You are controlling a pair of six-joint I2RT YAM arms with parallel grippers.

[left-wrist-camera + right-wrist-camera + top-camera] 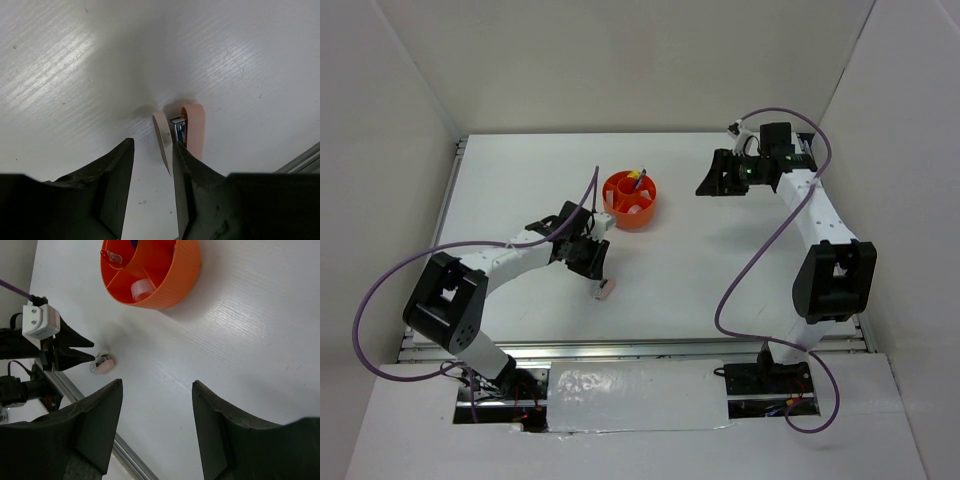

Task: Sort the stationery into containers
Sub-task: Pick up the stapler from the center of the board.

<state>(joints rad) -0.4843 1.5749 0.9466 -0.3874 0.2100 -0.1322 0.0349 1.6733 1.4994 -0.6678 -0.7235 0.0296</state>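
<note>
The round orange organizer (630, 198) stands mid-table, with a pen (638, 180) upright in it. In the right wrist view the organizer (170, 277) holds a white tape ring (141, 288). A pink-white piece (605, 290) lies on the table nearer the front. It also shows in the left wrist view (194, 125) and the right wrist view (104, 362). My left gripper (600, 268) is open just above it. In its wrist view the gripper (153, 145) has the piece's white flap at its right fingertip (182, 160). My right gripper (725, 178) is open and empty at the back right (157, 385).
White walls enclose the table on three sides. A metal rail (130, 460) runs along the table's front edge, close to the pink-white piece. A purple cable (760, 250) hangs beside the right arm.
</note>
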